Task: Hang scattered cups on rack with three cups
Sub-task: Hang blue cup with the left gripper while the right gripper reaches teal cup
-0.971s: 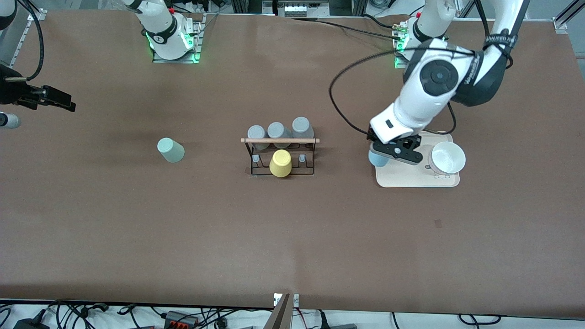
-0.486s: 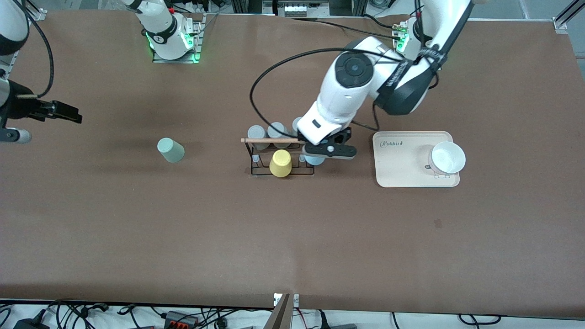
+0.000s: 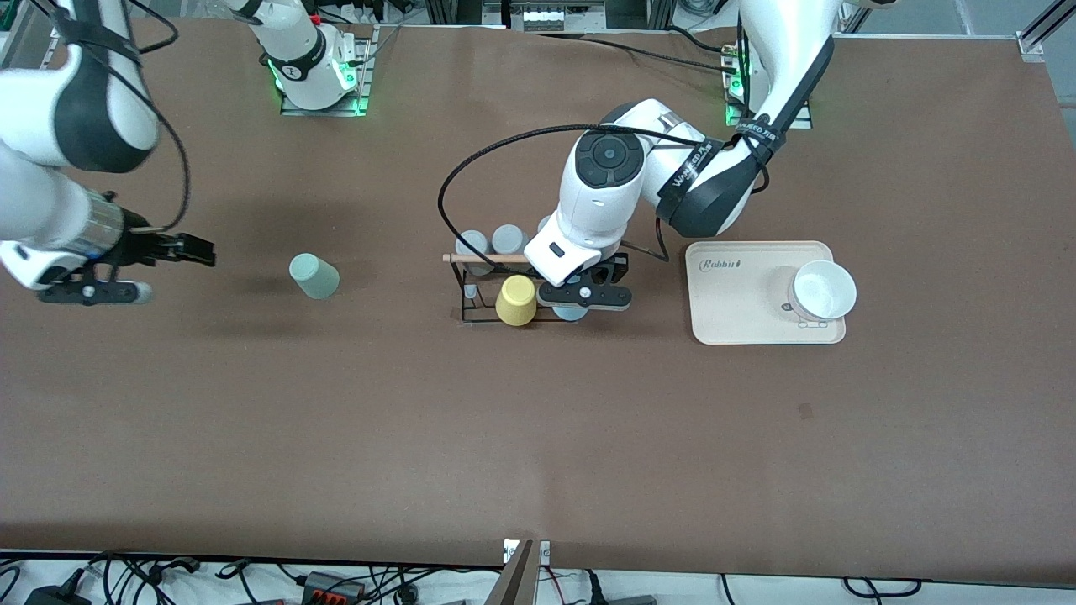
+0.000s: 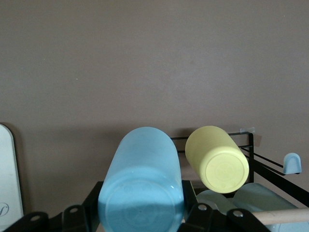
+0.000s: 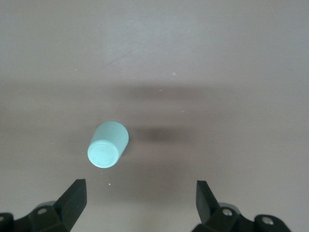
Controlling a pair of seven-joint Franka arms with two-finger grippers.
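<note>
Moved from tray to rack — left gripper clamped on blue cup beside yellow cup; right gripper, fingers apart, nr green cup.

left end effector covers most of the light blue cup and the rack end toward the tray. Rack pegs under the grey cups hidden. Tray edge cropped in left wrist view.

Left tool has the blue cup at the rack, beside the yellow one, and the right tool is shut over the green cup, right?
Not quite: the right tool is open, as the right wrist view shows, near the green cup. The rest holds.
</note>
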